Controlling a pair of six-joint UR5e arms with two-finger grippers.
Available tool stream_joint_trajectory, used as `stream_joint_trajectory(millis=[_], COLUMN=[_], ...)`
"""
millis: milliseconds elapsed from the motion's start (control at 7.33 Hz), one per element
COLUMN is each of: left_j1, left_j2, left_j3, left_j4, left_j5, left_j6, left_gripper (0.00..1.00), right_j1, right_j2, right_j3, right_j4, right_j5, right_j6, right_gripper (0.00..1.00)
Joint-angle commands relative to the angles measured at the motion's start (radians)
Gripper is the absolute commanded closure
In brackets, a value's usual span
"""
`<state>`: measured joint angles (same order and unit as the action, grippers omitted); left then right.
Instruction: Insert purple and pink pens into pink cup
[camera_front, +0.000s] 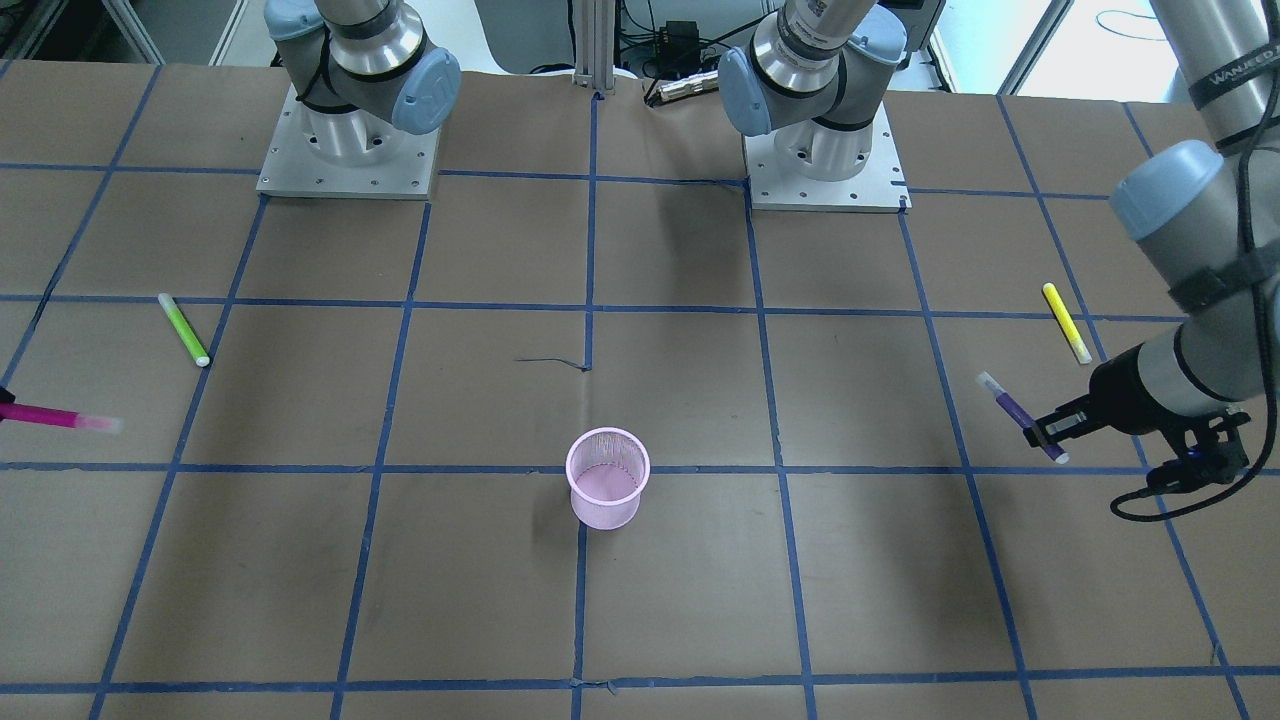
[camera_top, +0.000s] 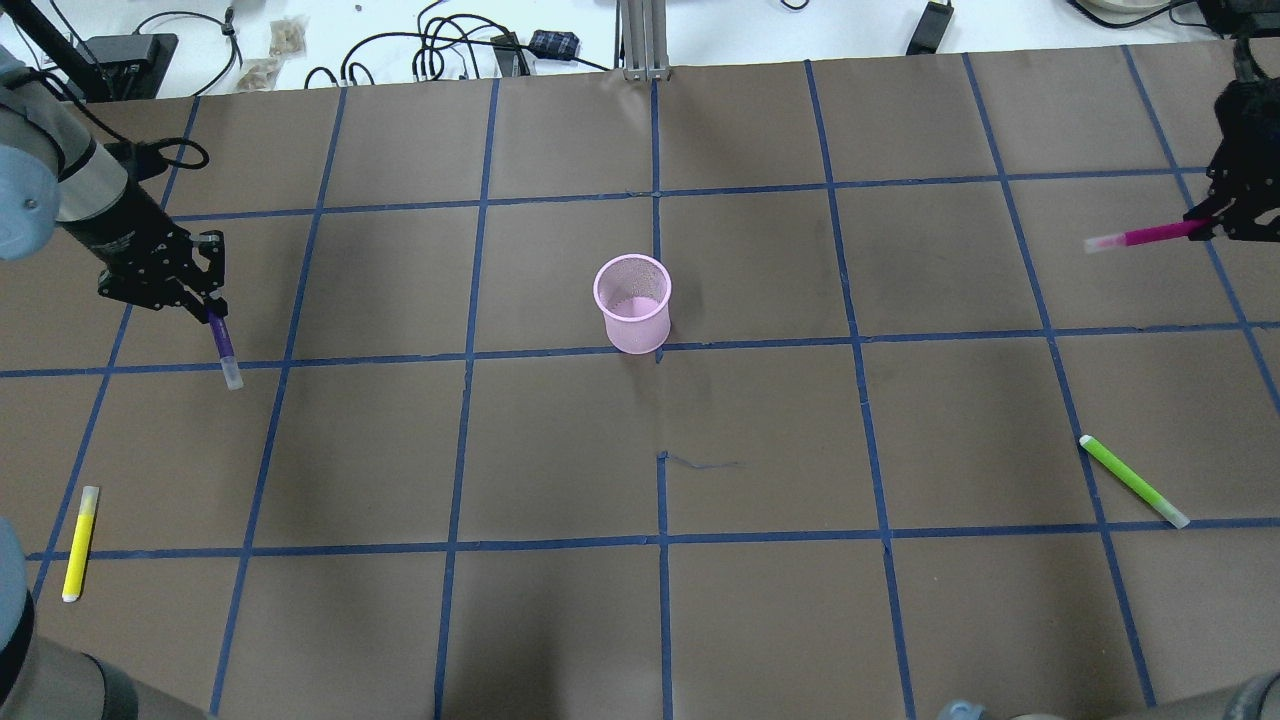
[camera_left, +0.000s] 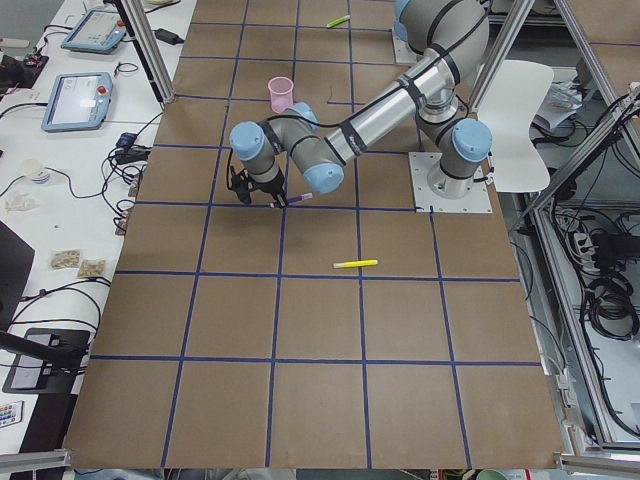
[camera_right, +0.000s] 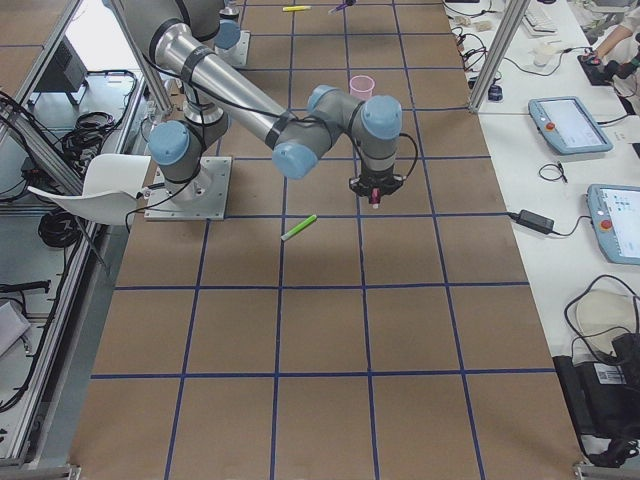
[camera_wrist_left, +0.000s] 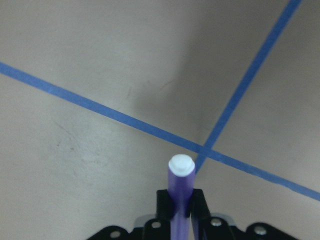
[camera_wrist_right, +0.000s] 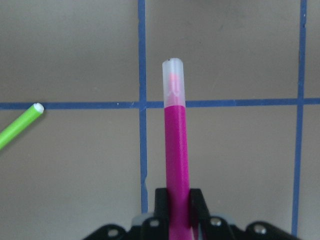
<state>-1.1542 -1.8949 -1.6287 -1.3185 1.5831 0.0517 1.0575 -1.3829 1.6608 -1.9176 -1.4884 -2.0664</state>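
Left gripper is pressed together on the purple pen. It pinches the pen by its upper part, and the longer part with the pale cap sticks out from between the two fingers. This gripper stands at the left side of the table, well apart from the pink cup. In the left wrist view the pen's white round end points up toward the camera, near a crossing of two blue tape lines. Whether the pen touches the surface cannot be told.

Right gripper is at the right side of the table, also well apart from the cup, and it is closed tight around the pink pen. The magenta body goes out between the fingers and ends in a clear cap with a pink tip inside it.

The pink cup stands upright near the middle of the table, a little to the far side, between the two grippers and touching none of them. It is a mesh cup with its mouth open upward, and both task pens are outside of it, in the grippers.

A green pen lies flat on the right side, nearer to the robot than the right gripper. A yellow pen lies flat at the left edge, nearer than the left gripper. Both lie apart from the grippers and from the cup
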Motion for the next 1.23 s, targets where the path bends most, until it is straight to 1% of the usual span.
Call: stream_joint_trajectory(millis=[0, 136, 409, 545, 682, 818, 955, 1091], left_j1=[-0.106, -0.157, -0.272, -0.329, -0.367, -0.389, -0.398, -0.400], left_j2=[0.092, 0.121, 0.151, 0.155, 0.152, 0.152, 0.161, 0.174], left_j3=[0.000, -0.002, -0.019, -0.028, -0.049, -0.093, -0.135, -0.144], left_j4=[0.019, 0.036, 0.114, 0.131, 0.189, 0.267, 0.333, 0.349], left_j5=[0.009, 0.008, 0.006, 0.008, 0.012, 0.044, 0.051, 0.052], left_j6=[-0.091, -0.139, -0.232, -0.306, -0.343, -0.345, -0.352, -0.357], left_gripper=[1.00, 1.00, 1.00, 1.00, 1.00, 1.00, 1.00, 1.00], right_j1=[0.215, 0.302, 0.520, 0.617, 0.666, 0.683, 0.706, 0.767], right_j2=[-0.086, -0.102, -0.101, -0.088, -0.075, -0.056, -0.021, 0.010], right_j3=[-0.004, -0.006, -0.007, -0.009, -0.007, -0.003, -0.003, -0.004], right_j4=[0.063, 0.065, 0.049, 0.036, 0.029, 0.005, -0.047, -0.085], right_j5=[-0.075, -0.078, -0.171, -0.203, -0.202, -0.190, -0.188, -0.190], right_j6=[0.319, 0.462, 0.752, 0.852, 0.946, 1.045, 1.101, 1.185], right_gripper=[0.91, 0.90, 0.90, 0.90, 0.89, 0.89, 0.89, 0.88])
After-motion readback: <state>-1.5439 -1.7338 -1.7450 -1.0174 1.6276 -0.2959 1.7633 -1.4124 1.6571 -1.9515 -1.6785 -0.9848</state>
